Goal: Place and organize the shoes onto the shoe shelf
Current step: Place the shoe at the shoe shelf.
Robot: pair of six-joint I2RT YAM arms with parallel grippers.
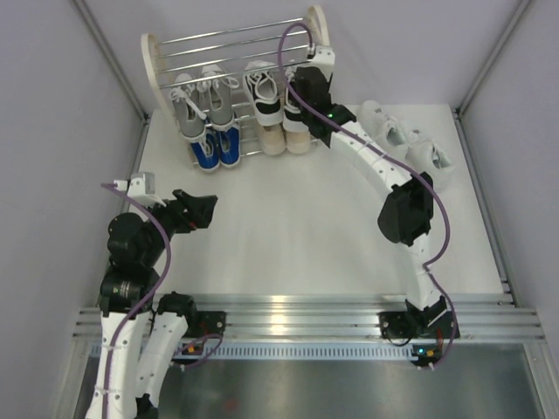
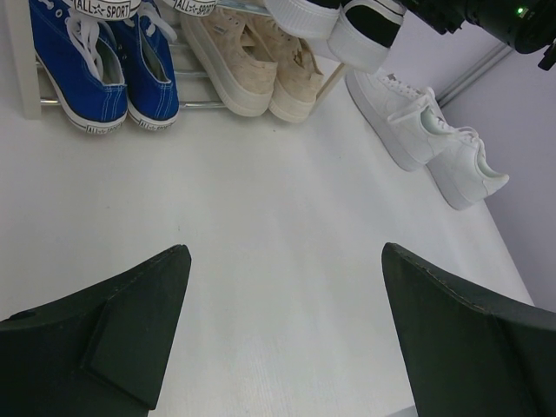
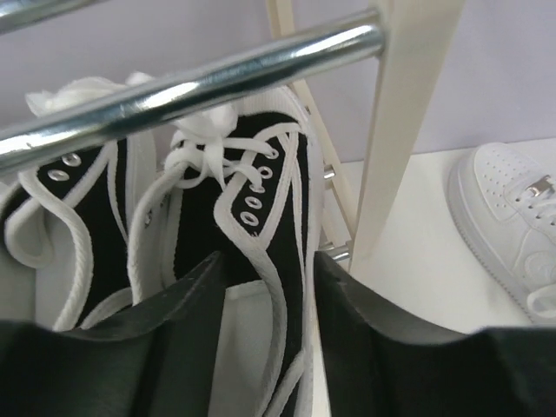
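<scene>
The shoe shelf (image 1: 153,52) stands at the back of the table. Grey shoes (image 1: 205,100) and black-and-white shoes (image 1: 266,96) sit on an upper tier, with blue shoes (image 1: 217,150) and beige shoes (image 1: 284,140) below. The white pair (image 1: 406,140) lies on the table to the right of the shelf. My right gripper (image 1: 306,83) is at the shelf's right end. In the right wrist view it (image 3: 274,261) is partly open at the side wall of the right black-and-white shoe (image 3: 261,200), one finger inside and one outside. My left gripper (image 1: 208,209) is open and empty over bare table (image 2: 287,261).
A chrome rod (image 3: 217,78) crosses just above the right gripper, and the cream side panel (image 3: 400,130) is close on its right. Grey walls enclose the table on the left, back and right. The white pair (image 2: 426,130) lies near the right wall.
</scene>
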